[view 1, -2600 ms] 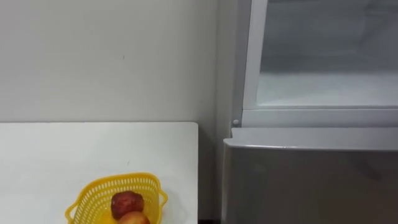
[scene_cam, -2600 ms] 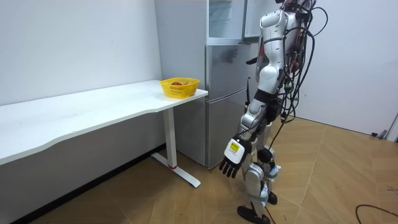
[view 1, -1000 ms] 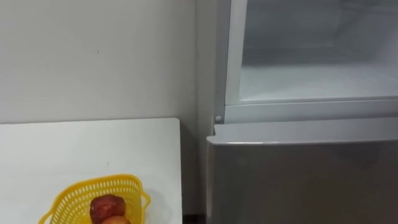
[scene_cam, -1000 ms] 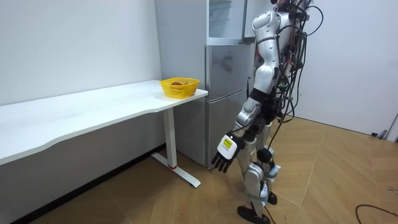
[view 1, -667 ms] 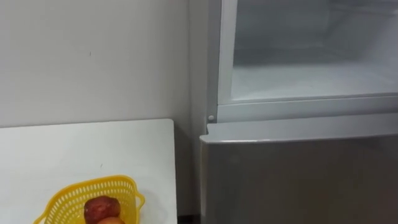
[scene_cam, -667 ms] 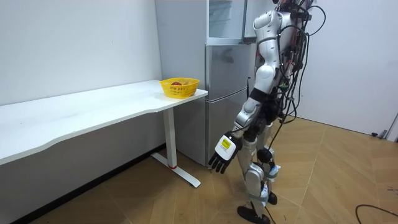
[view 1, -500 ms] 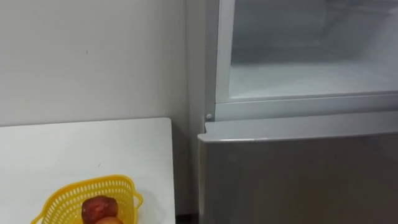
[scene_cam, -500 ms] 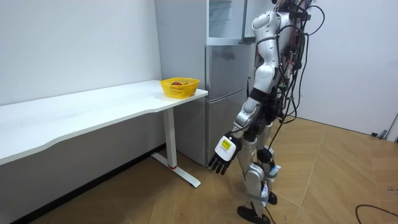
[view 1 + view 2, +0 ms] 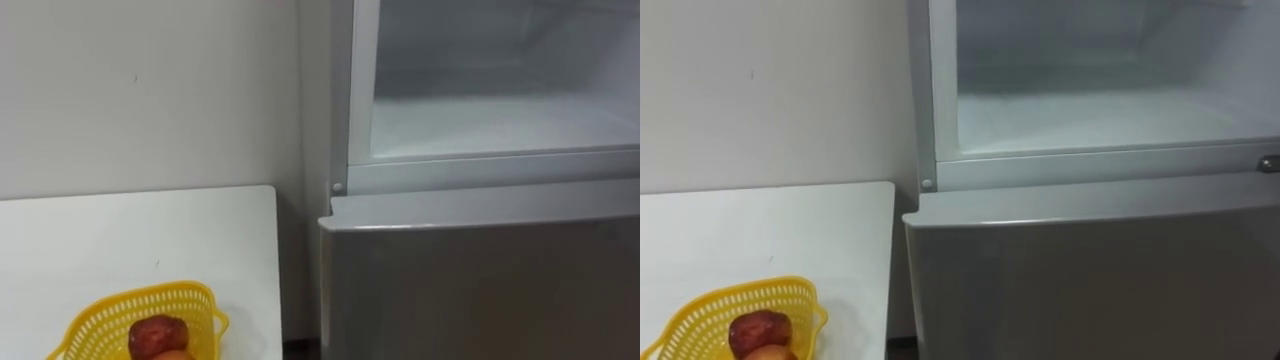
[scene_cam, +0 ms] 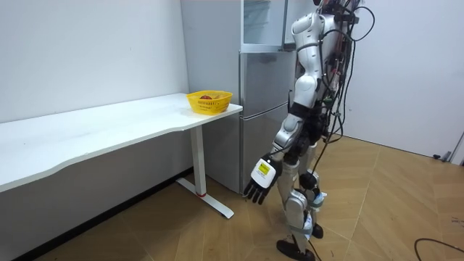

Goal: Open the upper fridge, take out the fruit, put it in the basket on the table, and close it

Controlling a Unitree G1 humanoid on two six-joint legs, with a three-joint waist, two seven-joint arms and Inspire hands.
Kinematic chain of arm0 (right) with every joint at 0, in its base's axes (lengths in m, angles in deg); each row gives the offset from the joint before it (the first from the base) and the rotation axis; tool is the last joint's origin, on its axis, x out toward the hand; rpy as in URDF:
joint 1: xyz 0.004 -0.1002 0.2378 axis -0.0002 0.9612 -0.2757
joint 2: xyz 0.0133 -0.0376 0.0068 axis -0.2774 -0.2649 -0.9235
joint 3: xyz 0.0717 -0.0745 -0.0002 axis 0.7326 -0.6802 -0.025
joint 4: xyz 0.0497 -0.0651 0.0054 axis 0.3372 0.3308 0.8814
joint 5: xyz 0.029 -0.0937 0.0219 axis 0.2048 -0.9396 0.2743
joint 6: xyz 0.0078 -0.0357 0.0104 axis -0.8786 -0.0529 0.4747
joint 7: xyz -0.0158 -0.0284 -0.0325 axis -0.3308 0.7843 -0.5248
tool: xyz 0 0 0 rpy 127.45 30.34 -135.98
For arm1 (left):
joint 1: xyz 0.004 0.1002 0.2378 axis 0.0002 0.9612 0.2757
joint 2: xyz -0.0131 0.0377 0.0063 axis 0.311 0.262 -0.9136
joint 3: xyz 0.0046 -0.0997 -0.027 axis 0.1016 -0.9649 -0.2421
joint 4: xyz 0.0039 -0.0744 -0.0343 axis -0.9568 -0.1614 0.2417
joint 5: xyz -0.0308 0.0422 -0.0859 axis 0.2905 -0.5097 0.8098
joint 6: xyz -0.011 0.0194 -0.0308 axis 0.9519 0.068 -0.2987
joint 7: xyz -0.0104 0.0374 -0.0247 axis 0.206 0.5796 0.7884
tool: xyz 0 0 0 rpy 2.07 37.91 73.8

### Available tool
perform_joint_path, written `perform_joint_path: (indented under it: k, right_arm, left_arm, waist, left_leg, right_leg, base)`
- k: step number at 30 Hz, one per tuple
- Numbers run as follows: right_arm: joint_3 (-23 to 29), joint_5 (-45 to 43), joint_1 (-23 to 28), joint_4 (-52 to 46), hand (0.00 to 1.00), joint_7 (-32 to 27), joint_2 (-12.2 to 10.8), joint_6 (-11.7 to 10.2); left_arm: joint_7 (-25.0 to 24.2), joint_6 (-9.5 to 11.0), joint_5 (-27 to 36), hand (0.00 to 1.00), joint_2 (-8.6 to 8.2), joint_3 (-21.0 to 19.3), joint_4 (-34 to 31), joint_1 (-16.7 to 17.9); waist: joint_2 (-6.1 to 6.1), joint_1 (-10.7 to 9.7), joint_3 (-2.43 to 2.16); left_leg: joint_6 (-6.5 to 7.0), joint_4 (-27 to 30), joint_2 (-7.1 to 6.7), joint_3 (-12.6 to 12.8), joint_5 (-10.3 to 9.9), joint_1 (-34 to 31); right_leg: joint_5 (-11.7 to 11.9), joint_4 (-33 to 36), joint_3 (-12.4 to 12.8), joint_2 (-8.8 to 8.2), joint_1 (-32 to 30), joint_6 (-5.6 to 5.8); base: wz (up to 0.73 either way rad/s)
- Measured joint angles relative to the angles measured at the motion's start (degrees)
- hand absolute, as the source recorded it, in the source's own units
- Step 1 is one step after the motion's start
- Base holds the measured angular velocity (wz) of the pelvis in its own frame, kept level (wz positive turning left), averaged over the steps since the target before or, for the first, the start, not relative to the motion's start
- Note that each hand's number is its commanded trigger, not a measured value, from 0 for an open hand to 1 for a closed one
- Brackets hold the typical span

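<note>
Left robot hand [image 10: 259, 185] hangs low, fingers loose (nothing held). Red fruit [image 9: 152, 333] sits in the yellow basket [image 9: 140, 294] at 8 o'clock; upper fridge [image 9: 500, 130] gapes at 1 o'clock, and swinging up could clip the lower door [image 9: 480, 290].

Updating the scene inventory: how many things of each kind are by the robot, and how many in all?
Fruit: 2 (a dark red round fruit and an orange round fruit, both in the basket)
Yellow plastic mesh basket: 1
White flat-topped table: 1
Grey metal fridge, upper compartment open: 1
Total: 5
</note>
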Motion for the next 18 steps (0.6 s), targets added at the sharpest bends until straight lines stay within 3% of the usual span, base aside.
perform_joint_path:
  k: [10,18]
  right_arm:
    - [-0.62,-11.05,-0.11,0.0,0.0,2.78,0.36,0.77]
    - [-1.74,-11.3,-0.15,-0.17,0.0,5.48,0.53,0.77]
  left_arm:
    - [-0.04,-0.51,-1.77,0.0,-0.25,0.42,1.26,0.49]
    - [-0.2,-0.48,-2.76,0.0,-0.66,0.43,1.28,0.42]
  waist:
    - [-0.04,0.41,0.04]
    - [-0.06,0.59,0.03]
  left_leg:
    - [0.04,0.63,0.05,-0.02,-0.01,-0.41]
    - [0.05,0.75,0.05,0.16,0.0,-0.21]
  right_leg:
    - [-0.02,0.3,-0.3,-0.06,-0.55,-0.02]
    - [0.02,0.38,-0.17,-0.02,0.05,-0.06]
  base:
    - [0.04]
    - [0.0]
